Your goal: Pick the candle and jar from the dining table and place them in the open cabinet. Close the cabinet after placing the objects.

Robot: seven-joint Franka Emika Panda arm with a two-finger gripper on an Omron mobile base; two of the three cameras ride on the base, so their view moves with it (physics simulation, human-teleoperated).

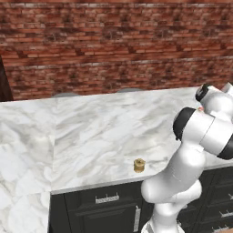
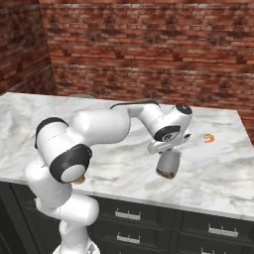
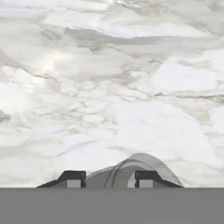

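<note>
The dark jar [image 2: 168, 165] hangs just above the marble dining table [image 2: 224, 174], tilted, with my gripper [image 2: 167, 153] shut on its upper part. In the hand view the jar [image 3: 127, 171] shows as a grey rounded dome between my two fingertips [image 3: 73, 179], over bare marble [image 3: 109, 87]. The tiny tan candle [image 1: 139, 165] stands upright near the table's front edge [image 1: 91, 136], well to the left of the gripper and apart from it. My arm hides most of the candle in the right base view. The cabinet is in view below the table's front edge.
A small orange ring-shaped thing [image 2: 209, 138] lies on the marble just right of the gripper. Black drawer fronts with silver handles [image 1: 107, 199] run below the table's front edge. A red brick wall [image 1: 113, 50] stands behind the table.
</note>
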